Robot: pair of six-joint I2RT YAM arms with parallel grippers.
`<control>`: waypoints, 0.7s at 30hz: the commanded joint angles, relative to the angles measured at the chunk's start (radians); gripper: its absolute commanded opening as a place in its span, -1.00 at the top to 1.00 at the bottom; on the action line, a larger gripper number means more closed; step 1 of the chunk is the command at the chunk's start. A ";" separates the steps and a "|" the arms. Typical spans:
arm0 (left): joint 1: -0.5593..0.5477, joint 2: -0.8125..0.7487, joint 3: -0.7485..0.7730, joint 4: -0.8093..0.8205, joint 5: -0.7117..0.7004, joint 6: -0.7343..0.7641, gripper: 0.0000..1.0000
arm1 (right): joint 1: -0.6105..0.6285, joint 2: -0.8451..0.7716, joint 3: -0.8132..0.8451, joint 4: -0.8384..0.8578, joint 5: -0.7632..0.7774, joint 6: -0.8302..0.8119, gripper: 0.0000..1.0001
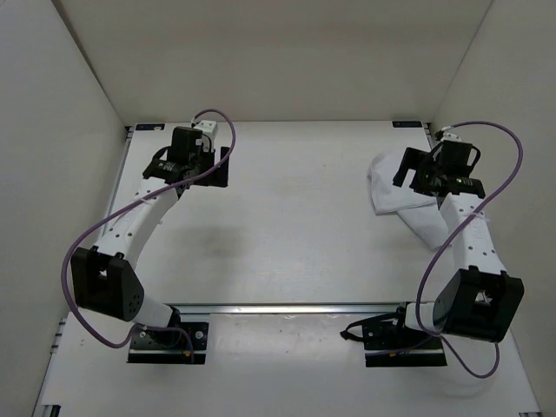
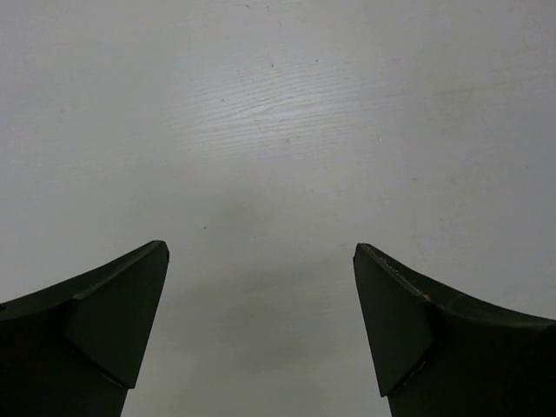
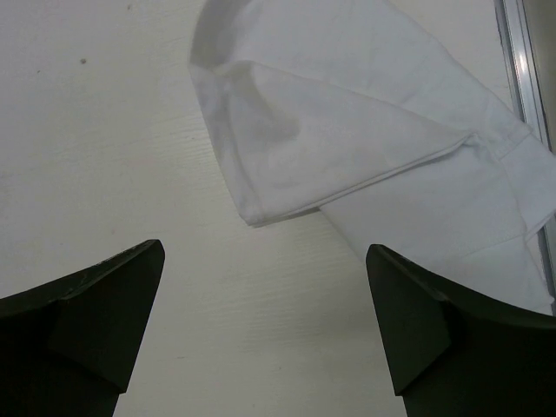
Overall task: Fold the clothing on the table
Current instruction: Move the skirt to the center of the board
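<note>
The clothing (image 1: 390,188), a plain white garment, lies bunched at the far right of the tabletop (image 1: 295,226). Part of it is hidden under the right arm's forearm and wrist. In the right wrist view the garment (image 3: 347,130) is doubled over on itself. One hemmed flap lies across a lower layer, and its right side reaches the silver metal rail (image 3: 521,69) at the tabletop's edge.

The right end effector (image 3: 265,250) is released, with its two dark fingers spread wide and nothing between them but bare tabletop. The nearest fold of cloth is just beyond the fingertips. The right-hand finger does not touch the fabric.

The left end effector (image 2: 261,249) is released as well, jaws wide apart over bare white tabletop (image 2: 278,104) and holding nothing. From above, this left end effector (image 1: 198,161) is at the far left of the tabletop, well apart from the garment, while the right end effector (image 1: 439,171) hangs over the cloth at the far right.
</note>
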 commanded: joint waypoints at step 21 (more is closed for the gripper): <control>-0.022 0.160 0.157 0.002 0.011 -0.076 -0.97 | -0.089 0.360 0.267 -0.106 0.139 0.093 -0.93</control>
